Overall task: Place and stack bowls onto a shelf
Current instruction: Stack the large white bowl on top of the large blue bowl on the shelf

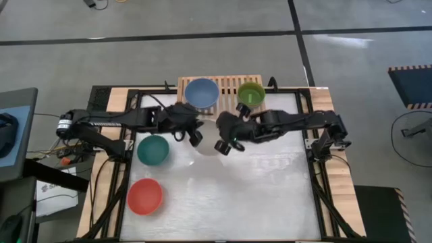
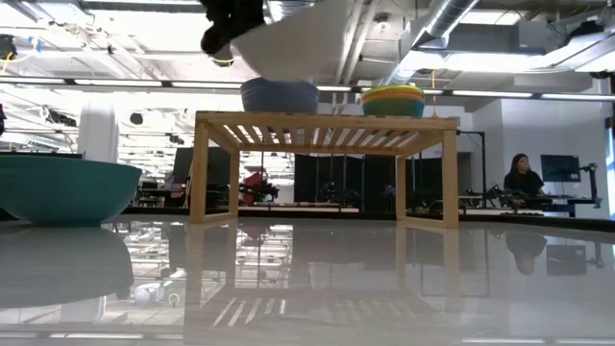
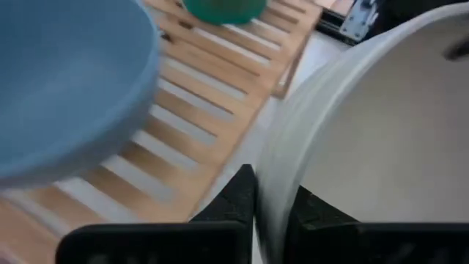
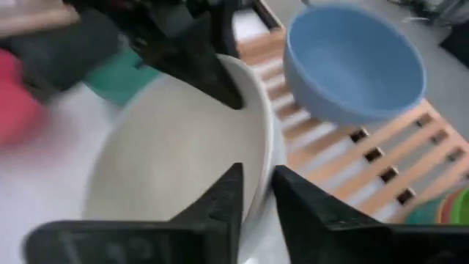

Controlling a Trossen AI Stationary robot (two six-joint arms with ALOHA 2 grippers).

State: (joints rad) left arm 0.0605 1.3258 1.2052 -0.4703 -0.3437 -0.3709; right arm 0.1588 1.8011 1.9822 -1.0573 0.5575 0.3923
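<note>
Left claw (image 1: 196, 137): closed on the rim of the cream-white bowl (image 1: 208, 145), one finger inside the wall, one outside, as its wrist view shows (image 3: 344, 147).
Right claw (image 1: 227, 144): likewise pinched on the same bowl's rim, at the opposite side (image 4: 183, 147); both claws grip it at once.
Cream-white bowl: held between the two claws, raised clear of the tabletop (image 1: 270, 196); in the low view it hangs higher than the shelf top (image 2: 288, 43).
Shelf (image 1: 229, 86): just beyond both claws, light wood, slatted.
Slate blue bowl (image 1: 202, 93): on the shelf, just beyond the left claw.
Lime green bowl (image 1: 250, 92): on the shelf, beyond the right claw; apparently the top of a stack, with yellow and red-orange rims beneath (image 2: 392, 100), though the count is unclear.
Dark teal bowl (image 1: 153, 149): on the tabletop, outboard of the left claw.
Red-orange bowl (image 1: 145, 196): on the tabletop, nearer the front edge than the teal one.
</note>
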